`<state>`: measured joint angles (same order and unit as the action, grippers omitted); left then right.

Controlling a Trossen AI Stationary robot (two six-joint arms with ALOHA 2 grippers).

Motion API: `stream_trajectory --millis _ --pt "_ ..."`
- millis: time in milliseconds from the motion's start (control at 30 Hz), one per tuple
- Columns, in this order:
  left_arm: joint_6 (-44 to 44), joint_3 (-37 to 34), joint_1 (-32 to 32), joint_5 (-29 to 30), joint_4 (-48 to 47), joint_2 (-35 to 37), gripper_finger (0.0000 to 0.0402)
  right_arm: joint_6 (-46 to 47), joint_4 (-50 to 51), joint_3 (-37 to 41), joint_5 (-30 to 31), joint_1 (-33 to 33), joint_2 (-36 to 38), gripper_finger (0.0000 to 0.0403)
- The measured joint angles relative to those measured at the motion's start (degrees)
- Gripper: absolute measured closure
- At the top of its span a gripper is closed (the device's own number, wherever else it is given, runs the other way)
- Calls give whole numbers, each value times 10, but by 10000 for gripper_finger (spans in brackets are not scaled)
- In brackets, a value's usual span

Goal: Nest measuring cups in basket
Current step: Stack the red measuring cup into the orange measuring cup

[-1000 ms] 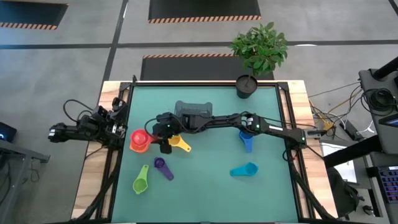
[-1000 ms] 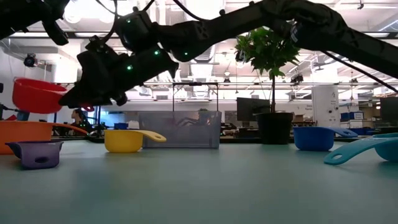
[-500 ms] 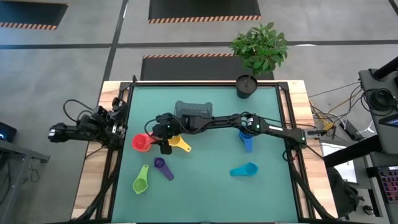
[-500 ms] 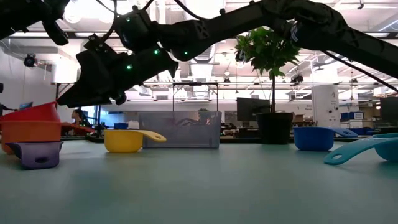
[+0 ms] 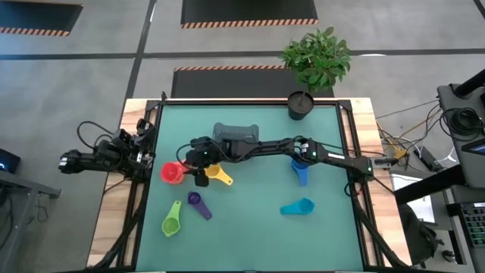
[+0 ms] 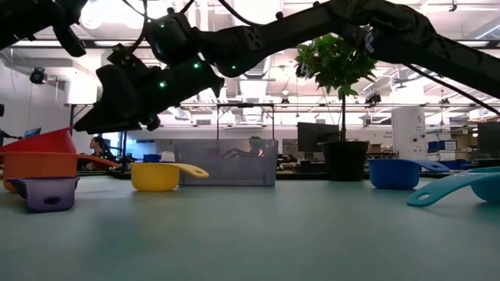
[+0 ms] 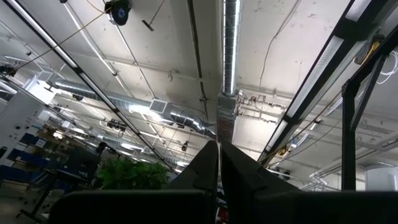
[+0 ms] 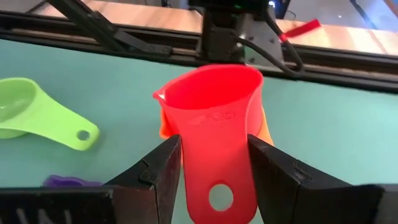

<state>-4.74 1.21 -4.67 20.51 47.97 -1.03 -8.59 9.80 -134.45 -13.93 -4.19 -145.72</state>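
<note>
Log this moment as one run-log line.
red cup nested in orange cup | right gripper open | left gripper shut, parked

No readable text, labels, brand names or numbers in any view. The red cup [image 8: 211, 137] has faint raised marks on its handle, too small to make out. The only sign-like markings are the orange-and-black hazard stripes [image 5: 246, 24] on the floor mats beyond the counter [image 5: 333, 227], and they carry no lettering.

The red cup [image 8: 211, 127] sits in the orange cup [image 8: 263, 130] between the open jaws (handle nearest), green cup [image 8: 37, 114] beside on the counter [image 8: 329, 137].
</note>
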Motion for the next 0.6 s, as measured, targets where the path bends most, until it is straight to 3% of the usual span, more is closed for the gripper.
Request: stream_trajectory --millis 600 --pt "0 0 0 0 0 0 402 40 59 -6 0 -8 29 243"
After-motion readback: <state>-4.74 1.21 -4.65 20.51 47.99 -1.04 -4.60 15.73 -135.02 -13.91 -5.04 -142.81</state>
